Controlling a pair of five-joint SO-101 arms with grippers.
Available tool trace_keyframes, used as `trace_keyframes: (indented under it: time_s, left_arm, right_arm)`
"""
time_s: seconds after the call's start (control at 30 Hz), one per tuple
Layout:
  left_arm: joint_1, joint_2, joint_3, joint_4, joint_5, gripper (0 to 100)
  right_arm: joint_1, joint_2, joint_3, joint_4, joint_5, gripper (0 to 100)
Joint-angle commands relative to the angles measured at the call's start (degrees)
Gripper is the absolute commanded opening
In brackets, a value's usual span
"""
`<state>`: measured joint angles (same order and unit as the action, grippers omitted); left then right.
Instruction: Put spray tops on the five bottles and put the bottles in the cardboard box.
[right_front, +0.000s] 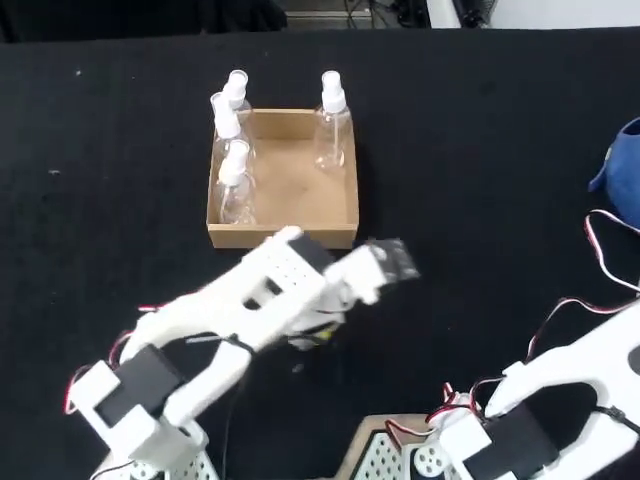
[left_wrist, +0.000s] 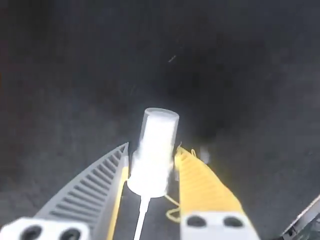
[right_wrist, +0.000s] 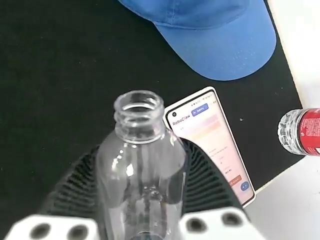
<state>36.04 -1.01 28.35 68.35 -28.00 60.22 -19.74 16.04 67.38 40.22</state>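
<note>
The cardboard box stands at the table's middle back. Several clear bottles with white spray tops stand upright in it, most along its left wall and one at the far right corner. My left gripper is shut on a white spray top, its thin tube pointing back towards the wrist. From above, that gripper hangs just in front of the box's near edge. My right gripper is shut on an open-necked clear bottle with no top.
A blue cap lies at the table's right edge. Beside it lie a phone and a red-labelled bottle. The right arm's body occupies the near right corner. Black cloth covers the table.
</note>
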Motion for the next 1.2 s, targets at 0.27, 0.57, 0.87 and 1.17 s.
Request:
trace_keyframes:
  time_s: [0.27, 0.57, 0.87, 1.17]
  left_arm:
    - [-2.5, -2.0, 6.9, -3.1, -6.8, 22]
    - [-2.6, -2.5, 9.0, -2.7, -14.9, 12]
    - [-3.7, -1.8, -2.2, 4.1, -6.1, 11]
    - [-7.0, -1.9, 6.3, -6.1, -0.1, 20]
  right_arm:
    - [-1.0, -1.5, -0.3, -1.1, 0.1, 1.1]
    - [-1.3, -1.4, -0.3, -1.1, 0.1, 1.1]
    - [-1.0, -1.2, -0.3, -1.1, 0.4, 1.1]
    - [-1.3, -1.5, 1.2, -1.5, 0.4, 1.1]
